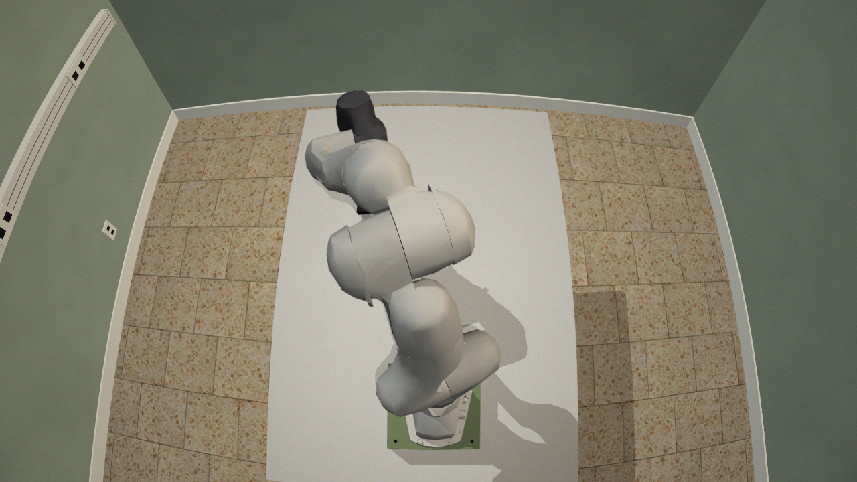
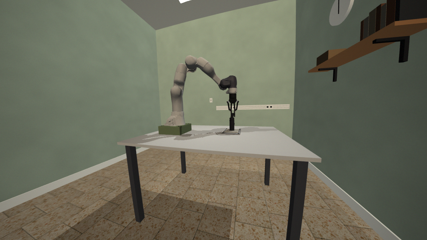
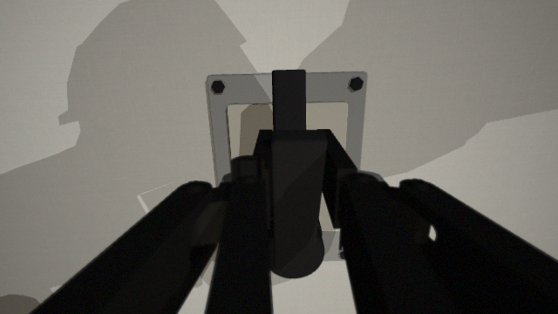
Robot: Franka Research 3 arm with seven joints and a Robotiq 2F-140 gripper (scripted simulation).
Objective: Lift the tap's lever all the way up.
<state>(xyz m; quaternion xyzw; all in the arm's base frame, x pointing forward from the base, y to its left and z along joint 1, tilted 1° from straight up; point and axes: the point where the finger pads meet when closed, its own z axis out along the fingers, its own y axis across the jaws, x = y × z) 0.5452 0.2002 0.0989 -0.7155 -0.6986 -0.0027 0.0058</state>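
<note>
The tap is a dark body [image 2: 231, 122] on a grey bolted base plate [image 2: 229, 132] on the white table. Its dark lever [image 3: 293, 205] stands nearly upright, pointing up toward the wrist camera. My gripper [image 2: 232, 111] hangs straight down over the tap and is shut on the lever's upper end. In the wrist view my two black fingers press on the lever from both sides, with the base plate [image 3: 285, 105] below. In the overhead view the arm [image 1: 395, 239] hides the tap and the fingers.
The arm's green base block [image 2: 174, 128] sits at the table's far left edge. The table's far edge lies close behind the tap. A wall shelf [image 2: 370, 38] hangs high on the right, away from the arm.
</note>
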